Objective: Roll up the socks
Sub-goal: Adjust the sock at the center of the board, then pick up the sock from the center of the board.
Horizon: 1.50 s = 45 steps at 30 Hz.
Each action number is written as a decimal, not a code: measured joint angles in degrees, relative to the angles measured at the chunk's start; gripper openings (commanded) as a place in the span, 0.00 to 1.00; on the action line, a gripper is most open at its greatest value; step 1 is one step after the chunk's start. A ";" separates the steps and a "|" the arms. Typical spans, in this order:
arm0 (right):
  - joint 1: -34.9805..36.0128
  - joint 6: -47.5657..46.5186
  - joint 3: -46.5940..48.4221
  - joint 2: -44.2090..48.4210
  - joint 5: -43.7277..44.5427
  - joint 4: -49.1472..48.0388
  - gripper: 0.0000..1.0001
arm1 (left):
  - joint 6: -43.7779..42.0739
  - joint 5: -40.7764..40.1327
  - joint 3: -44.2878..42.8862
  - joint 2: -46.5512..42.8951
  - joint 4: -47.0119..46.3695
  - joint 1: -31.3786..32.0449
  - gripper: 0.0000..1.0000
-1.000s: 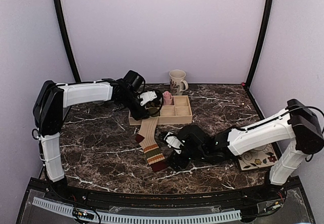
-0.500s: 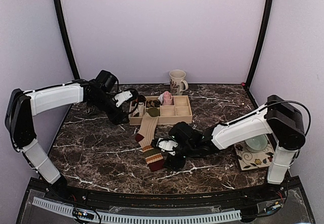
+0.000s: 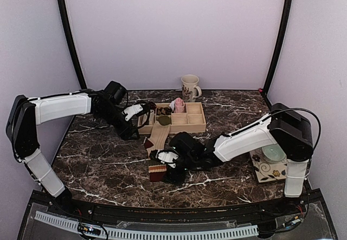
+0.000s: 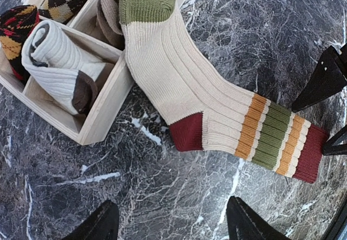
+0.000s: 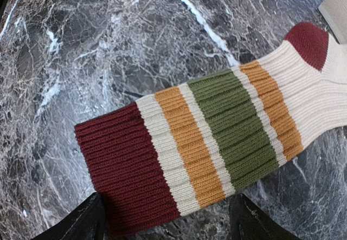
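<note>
- Your tan sock [image 3: 158, 134] lies flat on the marble near the middle of the table. Its green toe is propped on the front wall of the wooden tray [image 3: 179, 127].
- Its long axis runs from the tray towards the near edge of the table, so the dark-red cuff [image 5: 124, 164] is the end nearest you.
- Your right gripper [image 5: 168, 224] is the closer one. It hangs right over that cuff, with the rest of the sock stretching away from it towards the tray.
- Its fingers are spread along the sock's length, one by the cuff's open end and the other by the orange and green stripes. It holds nothing, and you can't tell from here whether the tips touch the fabric.
- Your left gripper [image 4: 173, 224] hangs above bare marble by the tray's left end, near the sock's foot. It too is spread, empty and clear of the sock.
- I judge the roll should start at the cuff and run along the sock towards the toe.
- The pink sock [image 3: 178, 105] sits bunched in a rear compartment of the tray. It's too small to say whether it is rolled.
</note>
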<state>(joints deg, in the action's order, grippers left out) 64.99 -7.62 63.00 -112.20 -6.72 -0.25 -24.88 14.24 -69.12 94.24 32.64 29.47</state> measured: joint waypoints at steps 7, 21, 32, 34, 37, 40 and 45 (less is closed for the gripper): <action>2.03 -1.40 -1.86 0.92 2.12 -5.84 0.82 | 0.15 3.08 -0.04 3.52 -0.46 0.00 0.71; 2.62 -5.20 -7.96 8.96 2.19 -6.45 0.59 | 1.16 5.57 -3.39 16.44 -4.09 6.23 0.65; 3.54 -9.16 -8.37 7.91 1.68 -7.58 0.58 | -1.49 1.42 -3.72 17.62 -6.73 7.82 0.64; 3.54 -10.16 -8.02 6.54 1.29 -7.67 0.56 | -1.79 0.92 -3.78 17.77 -6.91 7.82 0.64; 3.54 -11.37 -6.93 3.93 0.48 -7.67 0.52 | -2.19 0.13 -3.91 18.05 -7.21 7.82 0.64; 3.52 -12.26 -6.10 2.16 -0.57 -8.02 0.50 | -2.64 -0.33 -3.93 18.08 -7.26 7.85 0.64; 3.48 -13.29 -4.61 0.74 -1.55 -8.50 0.45 | -3.21 -1.03 -3.93 18.08 -7.26 8.00 0.64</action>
<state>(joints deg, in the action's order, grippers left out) 68.47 -20.91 58.39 -111.46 -8.27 -8.75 -28.10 13.21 -73.06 112.31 25.39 37.47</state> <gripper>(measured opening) 0.480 0.639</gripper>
